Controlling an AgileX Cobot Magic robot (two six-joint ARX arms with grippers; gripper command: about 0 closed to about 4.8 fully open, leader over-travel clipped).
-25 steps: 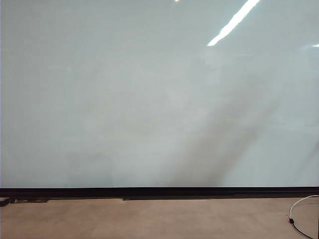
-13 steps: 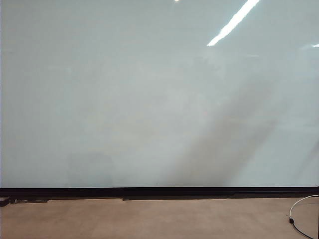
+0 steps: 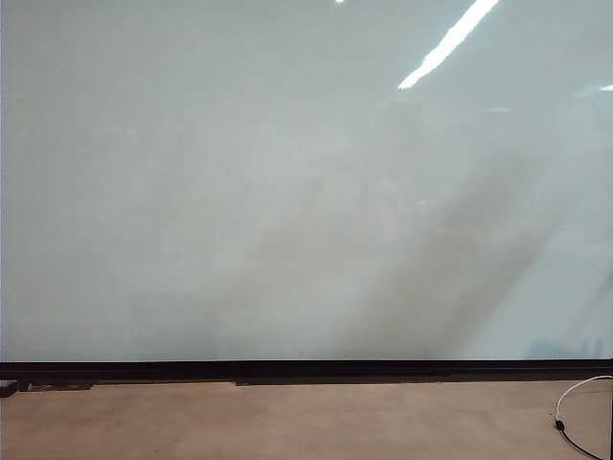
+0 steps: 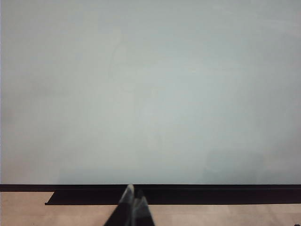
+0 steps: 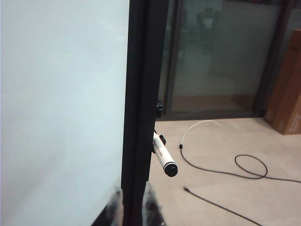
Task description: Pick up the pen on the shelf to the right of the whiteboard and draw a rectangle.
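Observation:
The whiteboard [image 3: 287, 192] fills the exterior view; neither gripper shows there, and no rectangle is in view. In the right wrist view the pen [image 5: 163, 159], white with a black end, sticks out from a small holder on the board's black side frame [image 5: 141, 94]. My right gripper [image 5: 132, 202] is short of the pen and nearer the camera. Its blurred fingertips [image 5: 151, 205] stand apart, open and empty, with the frame seen between them. My left gripper [image 4: 133, 197] hangs in front of the board's bottom edge, tips pressed together, shut on nothing.
A black strip [image 3: 306, 369] runs along the whiteboard's bottom above a tan floor. A white cable [image 3: 579, 412] lies at the floor's right. Beyond the board's side are black cables [image 5: 249, 165], a glass door [image 5: 211, 56] and brown boxes [image 5: 289, 84].
In the exterior view the soft shadow on the board's lower right has spread and darkened. Nothing else there has moved.

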